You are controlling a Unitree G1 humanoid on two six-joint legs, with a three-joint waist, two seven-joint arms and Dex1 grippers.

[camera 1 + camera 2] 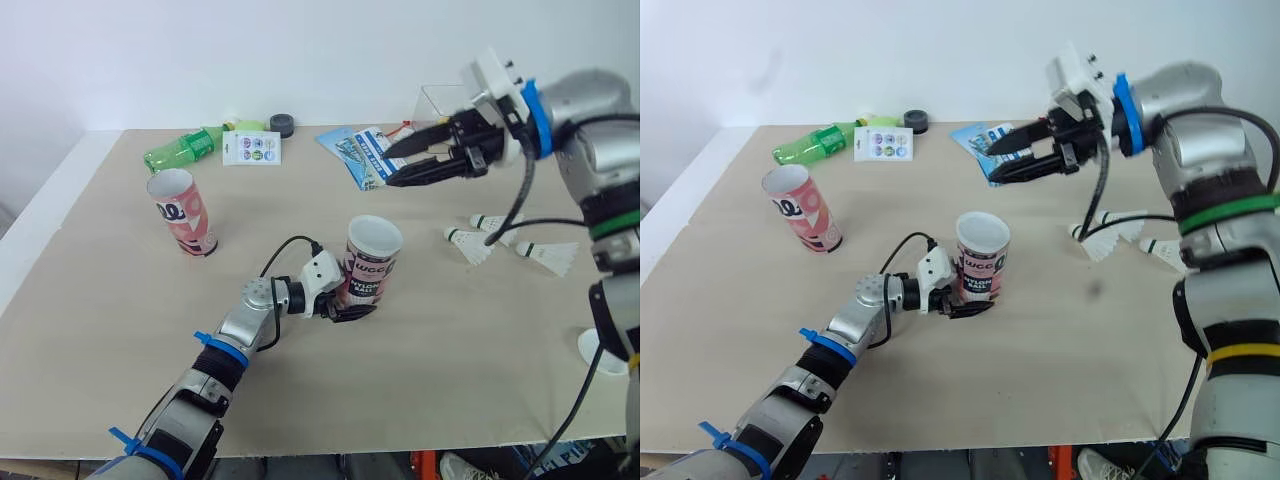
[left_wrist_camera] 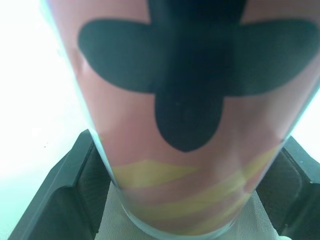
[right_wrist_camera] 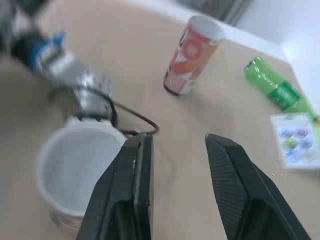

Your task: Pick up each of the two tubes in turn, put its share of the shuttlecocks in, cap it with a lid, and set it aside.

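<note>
Two pink printed tubes stand on the beige table (image 1: 120, 330), the left one open-topped, the middle one capped. My left gripper (image 1: 350, 306) holds the base of the middle tube (image 1: 373, 260); its black fingers (image 2: 75, 185) flank the tube wall (image 2: 185, 165). The other tube (image 1: 182, 212) stands apart at the left. My right gripper (image 1: 390, 169) hangs open and empty in the air, behind and above the held tube, whose white lid (image 3: 80, 170) I see from above. Three white shuttlecocks (image 1: 470, 243) lie on the table at the right.
A green bottle (image 1: 185, 148), a sticker card (image 1: 251, 147), a black lid (image 1: 282, 124) and a blue leaflet (image 1: 358, 150) line the back edge. A clear box (image 1: 445, 102) stands at the back right. A white lid (image 1: 600, 352) lies at the right edge.
</note>
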